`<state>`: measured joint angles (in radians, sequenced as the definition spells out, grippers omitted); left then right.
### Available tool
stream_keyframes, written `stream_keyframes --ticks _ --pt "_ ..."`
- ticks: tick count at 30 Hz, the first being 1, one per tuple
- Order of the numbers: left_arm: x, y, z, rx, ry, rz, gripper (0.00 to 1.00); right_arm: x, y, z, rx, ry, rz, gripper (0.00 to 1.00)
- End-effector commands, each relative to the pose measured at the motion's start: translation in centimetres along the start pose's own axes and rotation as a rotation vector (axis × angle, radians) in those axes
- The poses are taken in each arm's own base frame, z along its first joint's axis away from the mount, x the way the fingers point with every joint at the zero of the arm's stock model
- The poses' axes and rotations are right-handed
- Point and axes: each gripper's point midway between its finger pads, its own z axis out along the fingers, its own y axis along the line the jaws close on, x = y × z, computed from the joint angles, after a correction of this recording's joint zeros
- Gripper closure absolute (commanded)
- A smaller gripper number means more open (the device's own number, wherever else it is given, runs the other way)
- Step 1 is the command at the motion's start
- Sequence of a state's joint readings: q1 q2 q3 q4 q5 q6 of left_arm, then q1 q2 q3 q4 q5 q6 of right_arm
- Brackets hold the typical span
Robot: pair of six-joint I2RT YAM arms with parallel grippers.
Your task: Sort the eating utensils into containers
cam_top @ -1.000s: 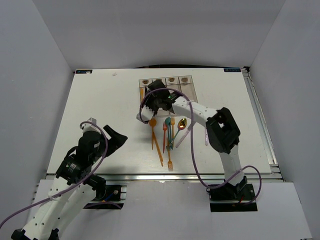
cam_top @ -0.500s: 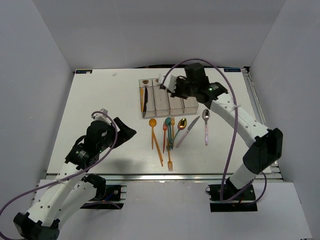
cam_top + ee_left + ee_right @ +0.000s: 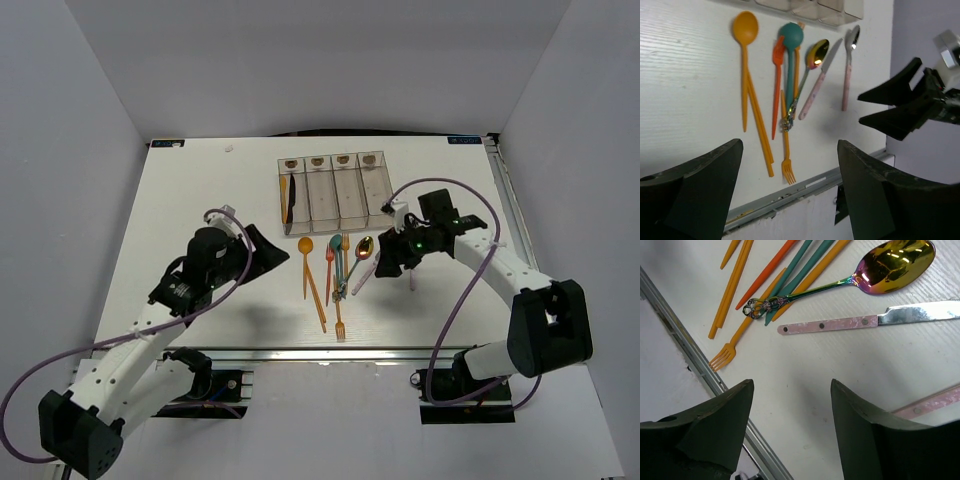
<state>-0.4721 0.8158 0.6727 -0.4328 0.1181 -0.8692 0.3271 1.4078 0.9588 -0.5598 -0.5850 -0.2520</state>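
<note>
Both jaws wide, nothing held

Right gripper (image 3: 790, 390): jaws spread, empty. The pink knife (image 3: 840, 324) lies straight ahead of the gap, the gold spoon (image 3: 895, 265) just past it, and the orange fork (image 3: 727, 352) is off one fingertip.
Left gripper (image 3: 790, 150): jaws spread, empty. Loose utensils (image 3: 790, 75) lie ahead of them, with the bins (image 3: 352, 195) beyond. The end bin holds a black knife (image 3: 291, 205).
</note>
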Motion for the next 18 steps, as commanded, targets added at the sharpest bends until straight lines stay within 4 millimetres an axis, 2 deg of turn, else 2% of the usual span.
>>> stream_keyframes --ticks 1,3,4,5,6,7,8,9,10,11,12,13,16,17,18 --pt "0.8 -2.4 1.2 0.146 0.063 0.041 0.14 -2.0 -0.1 -0.4 0.029 -0.100 -0.002 0.30" --pt "1.6 -3.4 2.3 0.182 0.115 0.084 0.19 -3.1 -0.7 -1.2 0.023 -0.146 -0.045 0.27" --pt "1.9 -3.9 3.8 0.163 0.152 0.108 0.20 -4.2 -0.6 -1.9 0.003 -0.175 -0.075 0.26" --pt "3.5 -5.0 4.5 0.170 0.201 0.158 0.21 -5.1 -0.2 -3.1 -0.068 -0.225 -0.093 0.24" --pt "3.8 -5.8 6.5 0.153 0.232 0.225 0.24 -6.4 0.0 -4.3 -0.102 -0.274 -0.167 0.25" --pt "5.1 -6.8 7.3 0.156 0.265 0.267 0.27 -7.1 -0.7 -5.8 -0.111 -0.324 -0.180 0.28" --pt "5.7 -7.1 8.3 0.146 0.291 0.292 0.30 -7.9 -0.3 -6.7 -0.154 -0.370 -0.210 0.30" --pt "6.4 -7.1 9.3 0.131 0.319 0.342 0.34 -8.4 -0.9 -7.5 -0.132 -0.395 -0.226 0.33" --pt "7.1 -7.6 11.4 0.109 0.353 0.360 0.43 -9.2 -2.2 -8.9 -0.085 -0.430 -0.239 0.35" --pt "8.3 -7.8 12.2 0.098 0.386 0.403 0.47 -9.4 -2.4 -9.4 -0.082 -0.443 -0.247 0.40" --pt "8.9 -8.0 13.1 0.092 0.406 0.435 0.52 -9.4 -3.4 -10.4 -0.052 -0.459 -0.247 0.41" --pt "10.0 -9.1 14.8 0.094 0.432 0.479 0.53 -9.1 -4.4 -11.3 -0.027 -0.470 -0.221 0.42" --pt "11.9 -10.1 16.7 0.069 0.456 0.582 0.53 -8.0 -5.9 -12.8 0.004 -0.495 -0.166 0.43" --pt "12.1 -10.5 18.1 0.039 0.456 0.604 0.53 -7.5 -6.0 -12.8 0.005 -0.497 -0.150 0.42" --pt "12.5 -10.5 18.7 0.026 0.459 0.640 0.52 -7.2 -6.4 -13.2 0.017 -0.503 -0.143 0.42"
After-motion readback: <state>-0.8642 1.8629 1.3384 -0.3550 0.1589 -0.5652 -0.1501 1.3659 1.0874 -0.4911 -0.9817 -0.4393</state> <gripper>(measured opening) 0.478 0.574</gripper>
